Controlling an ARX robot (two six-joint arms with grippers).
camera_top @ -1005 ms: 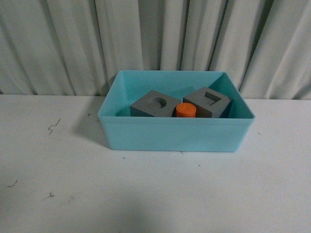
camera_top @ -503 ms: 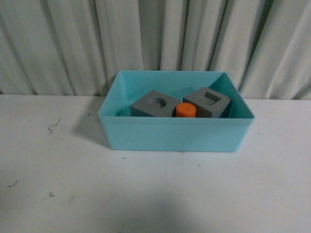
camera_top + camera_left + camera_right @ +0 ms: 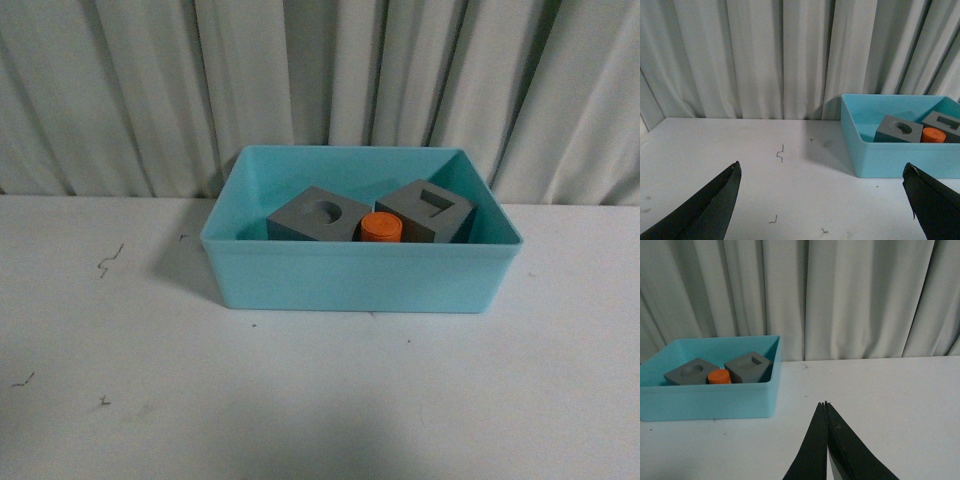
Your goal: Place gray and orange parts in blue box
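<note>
With both gray cubes [image 3: 318,217] and the orange cylinder [image 3: 381,228] inside the blue box [image 3: 360,280], the wide-open left tool [image 3: 822,200] and closed, empty right tool [image 3: 825,405] should simply stay clear.

I'm looking at what reads as a lab test bay: a plain white counter [image 3: 300,400] with small dark scuffs, closed off directly behind by a pale pleated curtain [image 3: 150,90]. A light blue plastic bin [image 3: 360,280] holding gray and orange test pieces sits near that curtain.

White table [image 3: 300,400], blue box [image 3: 360,280] on it
</note>
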